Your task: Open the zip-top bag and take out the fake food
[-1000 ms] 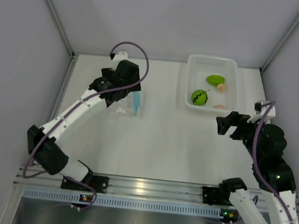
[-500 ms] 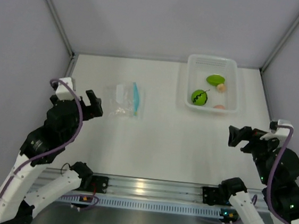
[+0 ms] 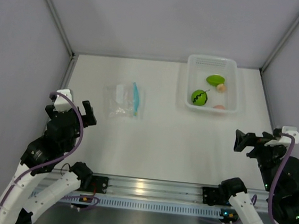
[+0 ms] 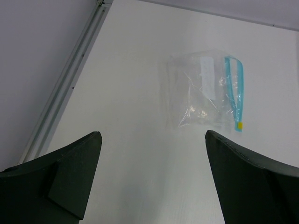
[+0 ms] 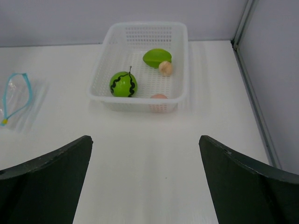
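Observation:
The zip-top bag [image 3: 123, 100] lies flat on the table at centre left, clear and crinkly, its light blue zip strip [image 4: 233, 91] along its right edge; it also shows in the right wrist view [image 5: 16, 95]. The fake food sits in the white basket [image 3: 214, 60]: a green ball with a dark zigzag [image 3: 199, 97], a lime oval [image 3: 215, 79] and peach bits [image 3: 221, 87]. My left gripper [image 3: 82, 113] is open and empty, back from the bag at its near left. My right gripper [image 3: 245, 141] is open and empty, well in front of the basket.
The basket [image 5: 140, 25] stands at the back right, close to the right wall. Grey walls close in the table on the left, back and right. A metal rail [image 3: 141, 189] runs along the near edge by the arm bases.
Both arms have pulled back toward the near edge. The left gripper has left the bag, which stays flat on the table. The right gripper has moved away from the basket.

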Action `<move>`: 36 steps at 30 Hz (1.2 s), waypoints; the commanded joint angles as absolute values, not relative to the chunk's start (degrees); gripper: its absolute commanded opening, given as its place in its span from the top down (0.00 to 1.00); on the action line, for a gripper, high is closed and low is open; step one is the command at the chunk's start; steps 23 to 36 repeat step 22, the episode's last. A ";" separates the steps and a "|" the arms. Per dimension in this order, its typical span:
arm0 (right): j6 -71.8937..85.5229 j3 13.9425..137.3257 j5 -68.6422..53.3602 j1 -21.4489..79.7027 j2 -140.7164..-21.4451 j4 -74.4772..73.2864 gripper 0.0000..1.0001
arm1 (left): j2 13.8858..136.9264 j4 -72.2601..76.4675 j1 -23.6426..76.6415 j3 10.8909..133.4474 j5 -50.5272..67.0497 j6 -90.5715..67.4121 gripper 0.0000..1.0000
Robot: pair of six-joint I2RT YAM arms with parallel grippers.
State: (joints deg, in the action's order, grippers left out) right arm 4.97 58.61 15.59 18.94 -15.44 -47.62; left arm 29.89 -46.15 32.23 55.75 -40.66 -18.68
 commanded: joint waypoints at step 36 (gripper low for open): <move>6.86 52.91 16.35 19.69 -17.58 -44.38 0.01 | 25.75 -37.09 17.67 48.87 -27.16 -17.49 0.02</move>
